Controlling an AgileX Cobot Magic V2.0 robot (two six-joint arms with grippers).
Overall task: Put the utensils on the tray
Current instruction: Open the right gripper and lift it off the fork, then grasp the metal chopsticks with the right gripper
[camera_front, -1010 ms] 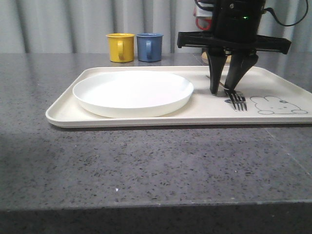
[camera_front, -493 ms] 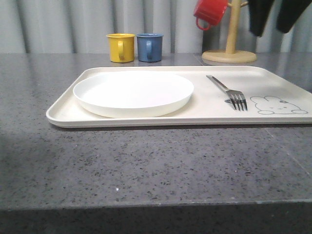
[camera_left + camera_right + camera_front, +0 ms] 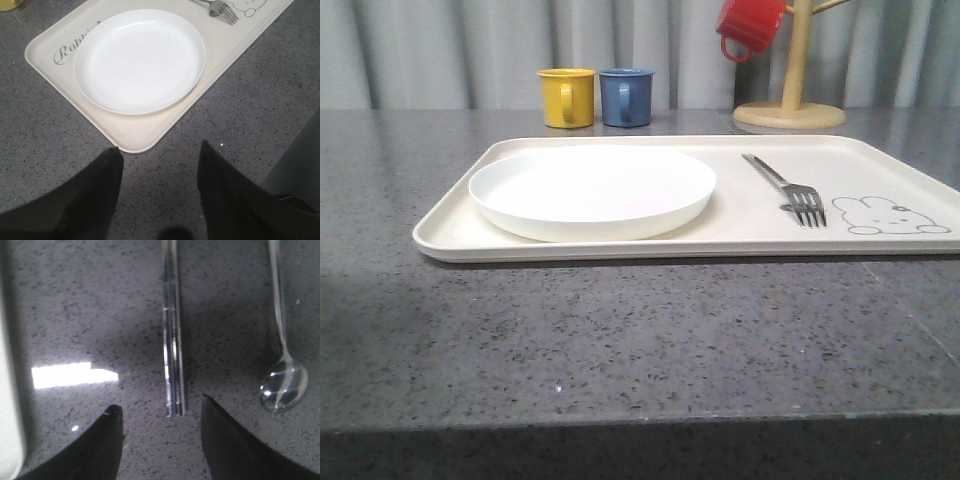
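Tray (image 3: 620,245): a big cream tray on the gray table (image 3: 620,350).
Plate (image 3: 592,190): round and white, lying on the tray, just ahead of the left claw (image 3: 159,155).
Fork (image 3: 790,190): lying flat on the tray beside the plate.
Chopsticks (image 3: 173,340): on the bare table, their tips right between the right claw's (image 3: 161,412) 2 fingers.
Spoon (image 3: 283,380): on the table just beside that claw, near the chopsticks.
Left claw: fingers apart, holding nothing.
Right claw: fingers apart, holding nothing.
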